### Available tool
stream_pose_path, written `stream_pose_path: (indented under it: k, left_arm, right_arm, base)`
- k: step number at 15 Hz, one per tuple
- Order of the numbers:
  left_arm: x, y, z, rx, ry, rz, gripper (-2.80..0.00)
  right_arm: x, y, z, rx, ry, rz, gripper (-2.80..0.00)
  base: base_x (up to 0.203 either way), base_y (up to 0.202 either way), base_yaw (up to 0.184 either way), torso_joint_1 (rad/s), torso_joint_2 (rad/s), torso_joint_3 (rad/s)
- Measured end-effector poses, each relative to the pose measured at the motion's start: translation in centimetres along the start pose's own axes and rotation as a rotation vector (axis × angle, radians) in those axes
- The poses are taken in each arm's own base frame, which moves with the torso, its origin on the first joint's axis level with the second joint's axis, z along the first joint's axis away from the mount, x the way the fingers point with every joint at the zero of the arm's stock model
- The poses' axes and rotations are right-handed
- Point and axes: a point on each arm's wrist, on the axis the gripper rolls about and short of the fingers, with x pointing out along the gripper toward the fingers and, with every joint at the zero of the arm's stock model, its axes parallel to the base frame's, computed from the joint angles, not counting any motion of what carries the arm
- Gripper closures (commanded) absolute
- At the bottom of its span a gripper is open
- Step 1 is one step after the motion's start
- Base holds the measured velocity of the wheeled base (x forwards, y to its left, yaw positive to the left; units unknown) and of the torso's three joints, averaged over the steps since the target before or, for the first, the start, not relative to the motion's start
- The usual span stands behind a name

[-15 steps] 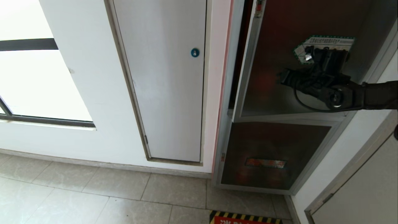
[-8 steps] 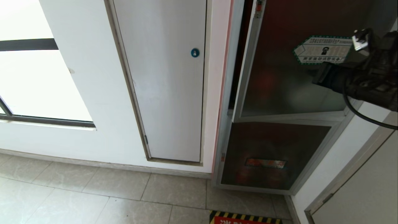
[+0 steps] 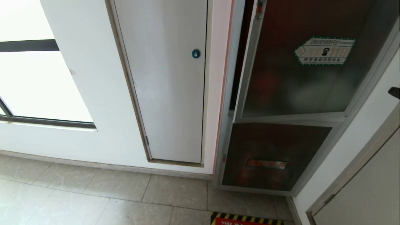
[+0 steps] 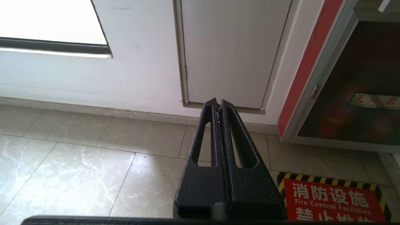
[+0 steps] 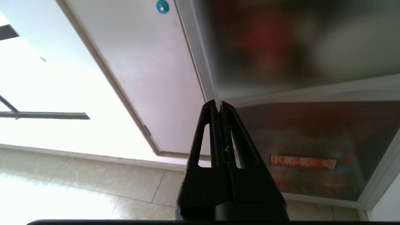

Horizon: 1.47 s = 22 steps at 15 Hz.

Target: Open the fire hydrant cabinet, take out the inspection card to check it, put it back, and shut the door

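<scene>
While both jaws sit closed and empty, the door (image 3: 300, 68) stands apart, slightly ajar.

You had the door (image 3: 290, 84) in dark tinted glass, glossy, framed in brushed silver metal. Beyond your right gripper's (image 5: 219, 106) fingers, the white panel door (image 3: 168, 93) looked matt painted. Both grippers' fingers (image 4: 206, 175) were black with a rough, pebbled finish. The floor tiles (image 4: 78, 175) were polished, marbled stone.

Dark tinted door (image 3: 290, 84), green-bordered white sticker (image 3: 324, 51), blue lock (image 3: 196, 53).
</scene>
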Motion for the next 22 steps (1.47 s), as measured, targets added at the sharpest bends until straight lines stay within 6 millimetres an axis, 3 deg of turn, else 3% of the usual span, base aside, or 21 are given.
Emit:
stream_pose_path:
  k: [4,9,16,22]
  left_arm:
    - [0.0,0.0,0.0,-0.001,0.000,0.000,0.00]
    - [0.0,0.0,0.0,-0.001,0.000,0.000,0.00]
    - [0.0,0.0,0.0,-0.001,0.000,0.000,0.00]
    - [0.0,0.0,0.0,0.000,0.000,0.000,0.00]
  right_arm:
    - [-7.4,0.2,-3.5,0.001,-0.003,0.017,0.00]
    - [-12.7,-0.5,-8.7,-0.003,-0.015,0.020,0.00]
    - [-15.2,-2.1,-15.9,-0.134,-0.011,-0.023,0.00]
    - [-14.9,-3.3,-19.2,-0.223,0.034,-0.172,0.00]
  base:
    - [0.000,0.000,0.000,0.000,0.00,0.000]
    - [0.000,0.000,0.000,0.000,0.00,0.000]
    - [0.000,0.000,0.000,0.000,0.00,0.000]
    - [0.000,0.000,0.000,0.000,0.00,0.000]
